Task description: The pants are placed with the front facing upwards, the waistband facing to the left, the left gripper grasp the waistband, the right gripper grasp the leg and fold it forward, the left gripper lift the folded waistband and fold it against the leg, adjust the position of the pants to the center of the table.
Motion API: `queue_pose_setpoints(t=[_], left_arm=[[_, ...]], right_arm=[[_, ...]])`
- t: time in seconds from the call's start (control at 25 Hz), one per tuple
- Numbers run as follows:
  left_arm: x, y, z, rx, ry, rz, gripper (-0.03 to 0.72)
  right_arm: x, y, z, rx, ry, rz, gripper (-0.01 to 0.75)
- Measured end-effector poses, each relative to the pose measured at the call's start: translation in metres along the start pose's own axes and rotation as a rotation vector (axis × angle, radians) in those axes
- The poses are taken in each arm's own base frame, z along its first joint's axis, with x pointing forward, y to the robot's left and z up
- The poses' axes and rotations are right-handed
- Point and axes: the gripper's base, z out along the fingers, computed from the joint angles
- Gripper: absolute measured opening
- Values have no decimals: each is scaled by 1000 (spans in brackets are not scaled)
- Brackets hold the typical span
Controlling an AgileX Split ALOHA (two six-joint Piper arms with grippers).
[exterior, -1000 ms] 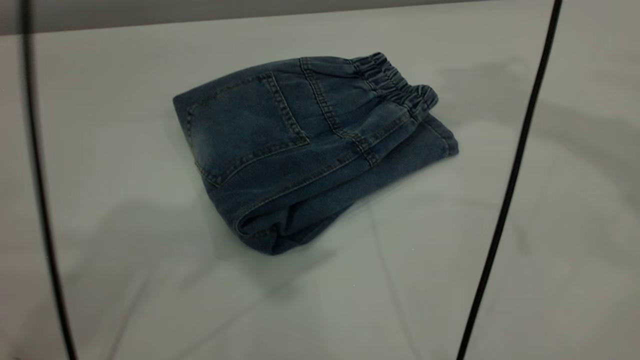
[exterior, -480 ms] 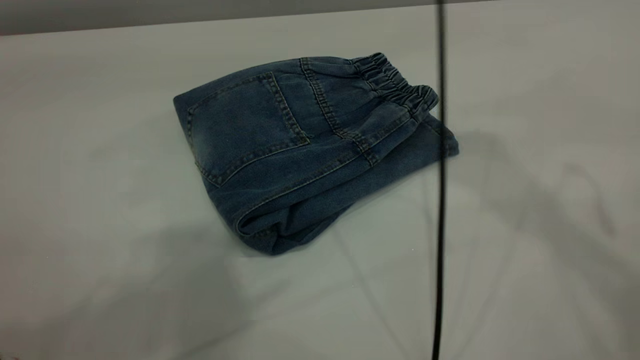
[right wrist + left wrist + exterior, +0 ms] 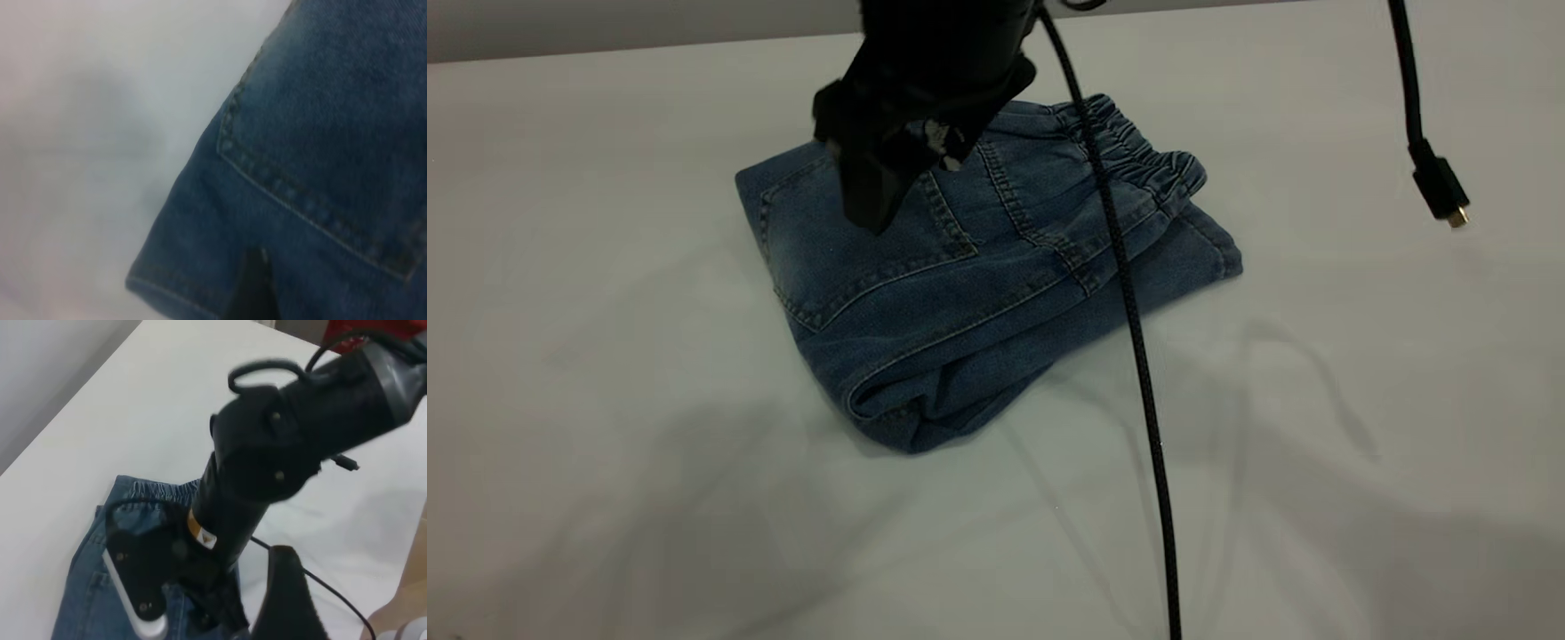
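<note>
Exterior view: the folded pants (image 3: 978,293) lie on the table (image 3: 605,356), long axis running from the near fold to the waistband (image 3: 1138,156) at the far right. The right gripper (image 3: 870,206) hangs just over the far-left part, above the back pocket (image 3: 854,249); I cannot tell whether its fingers are apart. A loose cable (image 3: 1138,356) crosses the bundle.

Left wrist view: the right arm (image 3: 267,453) stands over the denim, the waistband (image 3: 153,492) beyond it. The left gripper (image 3: 283,600) is farther off, its state unclear.

Right wrist view: pocket stitching (image 3: 300,200) sits directly below, so the right arm seems nearer for any centring nudge.
</note>
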Motion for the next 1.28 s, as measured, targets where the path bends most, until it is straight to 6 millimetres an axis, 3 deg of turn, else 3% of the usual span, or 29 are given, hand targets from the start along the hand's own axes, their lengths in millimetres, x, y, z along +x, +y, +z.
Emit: queue_pose_setpoints(t=[0.4, 0.68, 1.04, 1.28], left_arm=[[1, -1, 0, 8, 11, 4, 446], [1, -1, 0, 9, 12, 11, 446], [5, -4, 0, 40, 53, 11, 446], [6, -4, 0, 48, 63, 11, 446]], right_arm=[[12, -19, 36, 180, 42, 112, 521], [24, -21, 62, 186, 83, 160, 521], [31, -17, 77, 137, 89, 311, 521], [42, -14, 78, 128, 207, 410, 521]])
